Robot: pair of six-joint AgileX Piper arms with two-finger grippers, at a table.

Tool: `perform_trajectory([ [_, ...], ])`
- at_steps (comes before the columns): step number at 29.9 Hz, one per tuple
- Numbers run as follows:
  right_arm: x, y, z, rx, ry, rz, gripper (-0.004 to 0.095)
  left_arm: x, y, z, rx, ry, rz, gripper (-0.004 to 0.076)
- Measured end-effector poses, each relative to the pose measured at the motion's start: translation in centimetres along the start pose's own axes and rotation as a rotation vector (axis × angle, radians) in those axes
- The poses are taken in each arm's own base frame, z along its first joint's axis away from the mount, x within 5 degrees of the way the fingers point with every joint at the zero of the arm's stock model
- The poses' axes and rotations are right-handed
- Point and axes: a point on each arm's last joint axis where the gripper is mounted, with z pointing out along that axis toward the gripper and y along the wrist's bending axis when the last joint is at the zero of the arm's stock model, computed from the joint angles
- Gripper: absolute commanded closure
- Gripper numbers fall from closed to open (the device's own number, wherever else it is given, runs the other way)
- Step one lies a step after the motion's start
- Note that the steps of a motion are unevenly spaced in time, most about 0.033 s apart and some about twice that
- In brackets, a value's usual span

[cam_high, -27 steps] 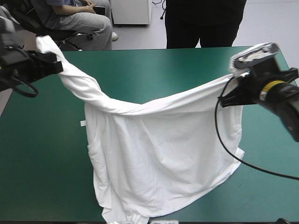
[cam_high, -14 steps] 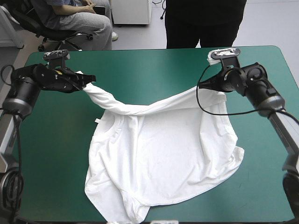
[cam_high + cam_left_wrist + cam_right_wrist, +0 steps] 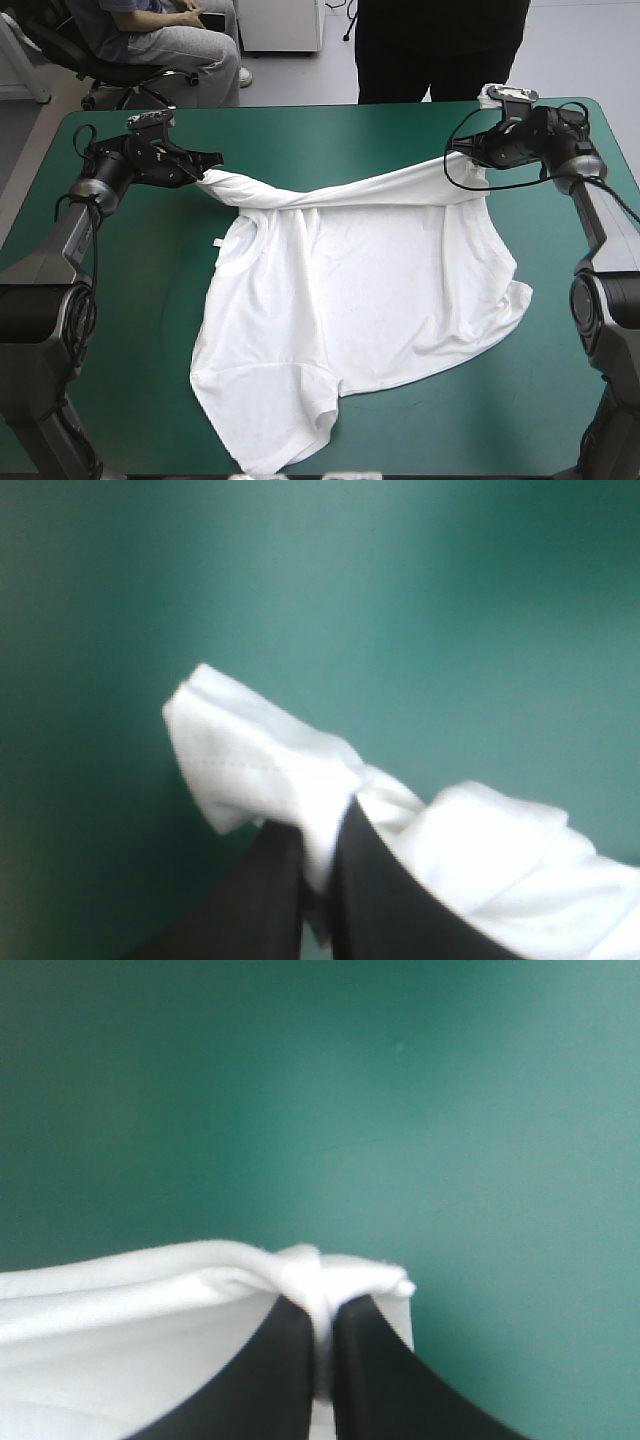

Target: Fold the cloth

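Teal-green table cover (image 3: 110, 330) lies under nearly all of the white T-shirt (image 3: 370, 290). The shirt is spread over the middle of the table, its body trailing toward the near edge and one long side raised into a twisted rope near the far edge. That rope sags between my two claws. My left claw (image 3: 205, 167) is clenched on one bunched end, a hemmed tuft poking out ahead of the black fingers (image 3: 390, 890). My right claw (image 3: 462, 152) is clamped on the other end, with a small knot of fabric pinched between its fingers. The step, as I judge it, is laying the shirt flat before any fold. I would draw the claws apart evenly until the sag leaves the held edge, keeping them level with each other and low (a high lift would likely drag the loose body into wrinkles). I would let go only once that edge lies straight. The shirt's long axis runs across the table from side to side: the neck opening (image 3: 240, 255) faces my left, and the hem seems to lie toward my right. A small white label (image 3: 215, 243) sits just beside the neck opening.
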Motion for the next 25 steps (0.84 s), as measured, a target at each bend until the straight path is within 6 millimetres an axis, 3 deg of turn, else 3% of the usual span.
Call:
perform_trajectory([
  [2, 0.0, -0.2, 0.8, -0.003, 0.016, -0.002, 0.085, -0.2, 0.1, 0.6, 0.0, -0.005, -0.004, 0.0715],
  [4, 0.2, -0.2, 1.4, -0.013, 0.037, -0.015, 0.0698, -0.3, 0.1, 1.1, 0.0, -0.002, -0.006, 0.0633],
  [7, 0.6, -0.1, 2.2, -0.042, 0.065, -0.032, 0.0414, -0.2, 0.2, 1.5, -0.002, 0.008, 0.017, 0.0391],
  [9, 0.8, 0.0, 2.5, -0.059, 0.074, -0.039, 0.033, -0.1, 0.2, 1.4, 0.001, 0.025, 0.054, 0.0227],
  [10, 0.8, 0.1, 2.5, -0.068, 0.078, -0.039, 0.0333, -0.2, 0.1, 1.2, 0.004, 0.04, 0.069, 0.0184],
  [14, 0.6, 0.4, 1.8, -0.086, 0.108, -0.059, 0.0418, -0.6, -0.4, -0.1, 0.016, 0.098, 0.102, 0.0215],
  [17, 0.4, 0.7, 0.1, -0.092, 0.128, -0.094, 0.0456, -1.2, -1.0, -2.5, 0.028, 0.104, 0.139, 0.0273],
  [21, -0.2, 1.4, -4.5, -0.084, 0.107, -0.154, 0.0459, -2.0, -1.9, -7.7, 0.022, 0.069, 0.204, 0.0302],
  [25, -0.7, 2.2, -10.4, -0.068, 0.048, -0.203, 0.0459, -2.0, -2.7, -13.3, 0.012, 0.051, 0.25, 0.0302],
])
